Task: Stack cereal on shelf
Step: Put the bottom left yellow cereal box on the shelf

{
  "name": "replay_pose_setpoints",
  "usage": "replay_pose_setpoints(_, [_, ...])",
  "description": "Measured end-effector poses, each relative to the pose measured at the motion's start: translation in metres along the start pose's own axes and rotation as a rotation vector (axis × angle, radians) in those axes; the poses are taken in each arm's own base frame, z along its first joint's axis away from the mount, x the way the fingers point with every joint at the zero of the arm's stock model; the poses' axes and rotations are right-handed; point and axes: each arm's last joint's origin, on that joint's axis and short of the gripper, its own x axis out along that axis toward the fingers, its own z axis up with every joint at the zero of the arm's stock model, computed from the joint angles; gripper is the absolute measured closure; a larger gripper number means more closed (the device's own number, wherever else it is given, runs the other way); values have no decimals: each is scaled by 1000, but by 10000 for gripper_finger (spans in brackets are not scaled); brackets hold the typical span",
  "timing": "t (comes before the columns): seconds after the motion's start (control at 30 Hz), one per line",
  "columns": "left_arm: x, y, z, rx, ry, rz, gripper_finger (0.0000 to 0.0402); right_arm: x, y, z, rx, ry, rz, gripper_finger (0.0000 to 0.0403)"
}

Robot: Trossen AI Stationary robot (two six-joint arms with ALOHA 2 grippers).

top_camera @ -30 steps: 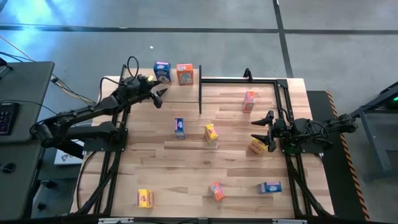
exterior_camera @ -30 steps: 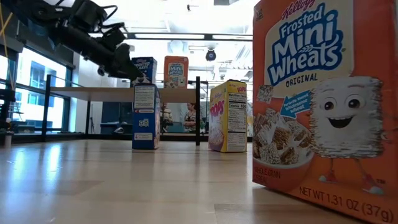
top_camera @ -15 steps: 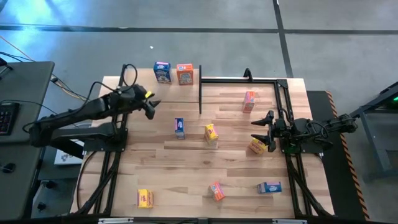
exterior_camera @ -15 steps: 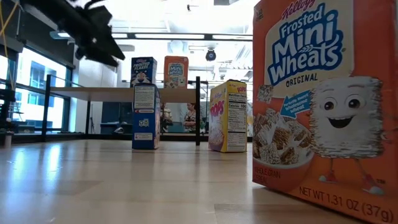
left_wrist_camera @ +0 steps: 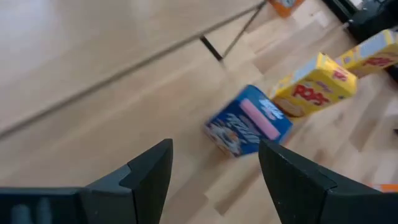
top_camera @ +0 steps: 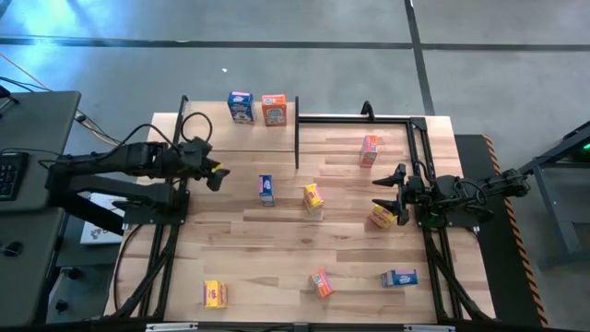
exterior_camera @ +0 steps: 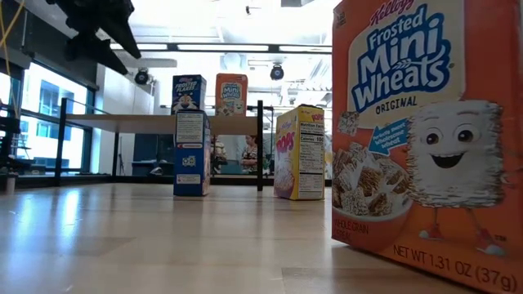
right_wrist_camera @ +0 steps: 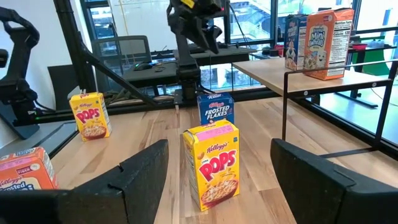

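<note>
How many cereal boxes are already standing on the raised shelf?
2: a blue cereal box and an orange cereal box, side by side at the shelf's far edge. None appears hidden.

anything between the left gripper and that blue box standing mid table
Nothing. In the high view only bare tabletop separates the left gripper from the blue cereal box. The left wrist view shows its open fingers with that box ahead.

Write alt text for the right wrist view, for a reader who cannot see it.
A yellow Pops box stands upright on the wooden table just ahead of the open right gripper. Behind it stands a blue Frosted Flakes box, with another yellow Pops box off to one side. A blue box and an orange box stand on the raised shelf.
</note>
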Motion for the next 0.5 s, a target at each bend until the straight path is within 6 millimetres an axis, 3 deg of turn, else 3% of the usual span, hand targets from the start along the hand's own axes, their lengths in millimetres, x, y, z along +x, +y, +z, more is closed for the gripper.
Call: replay_pose_setpoints(0.5, [-6, -59, -9, -93, 274, -129, 174, 0, 0, 0, 0, 1, 0, 129])
